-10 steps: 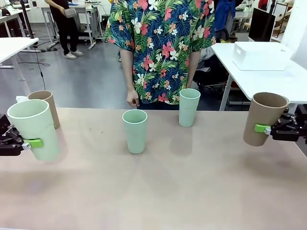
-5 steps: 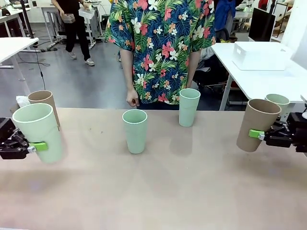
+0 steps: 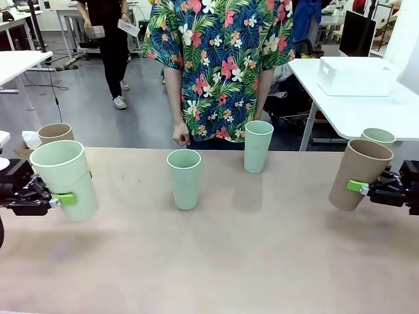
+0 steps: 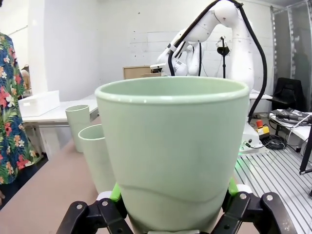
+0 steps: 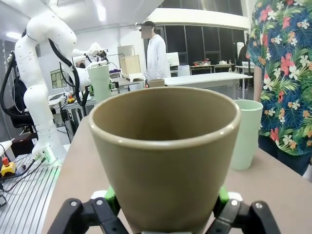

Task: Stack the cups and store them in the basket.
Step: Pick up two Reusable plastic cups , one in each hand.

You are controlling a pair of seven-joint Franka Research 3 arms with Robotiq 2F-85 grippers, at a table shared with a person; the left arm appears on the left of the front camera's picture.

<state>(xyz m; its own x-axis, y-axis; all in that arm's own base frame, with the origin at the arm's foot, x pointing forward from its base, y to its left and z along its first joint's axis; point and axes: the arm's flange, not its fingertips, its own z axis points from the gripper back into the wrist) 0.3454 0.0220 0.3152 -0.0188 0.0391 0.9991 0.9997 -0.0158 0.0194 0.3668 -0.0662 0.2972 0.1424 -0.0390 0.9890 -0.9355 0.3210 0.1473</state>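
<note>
The left gripper [image 3: 65,197] pinched a mint cup [image 3: 63,171], the right gripper [image 3: 354,187] a tan cup [image 3: 359,165], both aloft. Next, I reckoned, one had to line up over a standing cup [image 3: 184,180].

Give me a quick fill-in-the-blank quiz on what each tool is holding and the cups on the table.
The left tool holds the left cup, coloured ____.
The right tool holds the right cup, coloured ____.
The centre cup stands on the table, mouth facing ____.
Missing: mint green; tan-brown; up.
</note>
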